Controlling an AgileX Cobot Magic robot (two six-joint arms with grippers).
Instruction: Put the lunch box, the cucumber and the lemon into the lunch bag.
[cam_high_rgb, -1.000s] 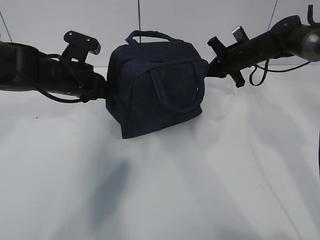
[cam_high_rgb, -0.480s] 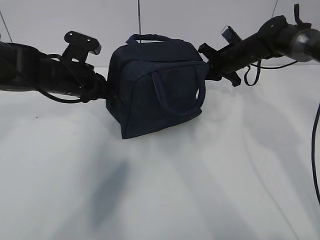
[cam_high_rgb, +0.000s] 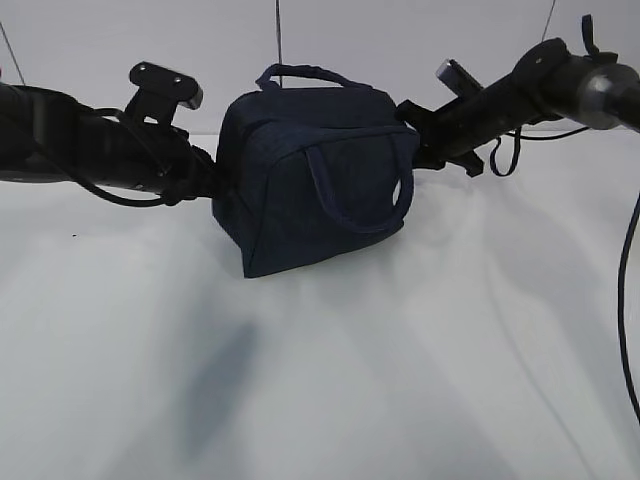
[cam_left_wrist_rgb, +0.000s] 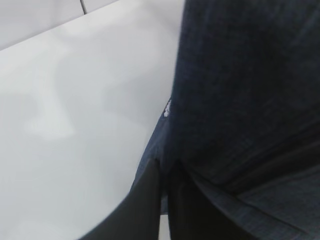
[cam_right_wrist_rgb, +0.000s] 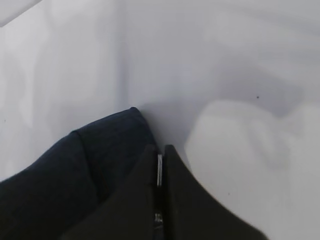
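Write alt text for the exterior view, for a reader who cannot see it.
A boxy dark navy lunch bag stands on a white table, with a black robot arm reaching to each side of it. Its two loop handles show; no food or lunch box is in sight.

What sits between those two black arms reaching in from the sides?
Only the lunch bag, seen in the exterior view. The left tool and right tool meet it at opposite sides.
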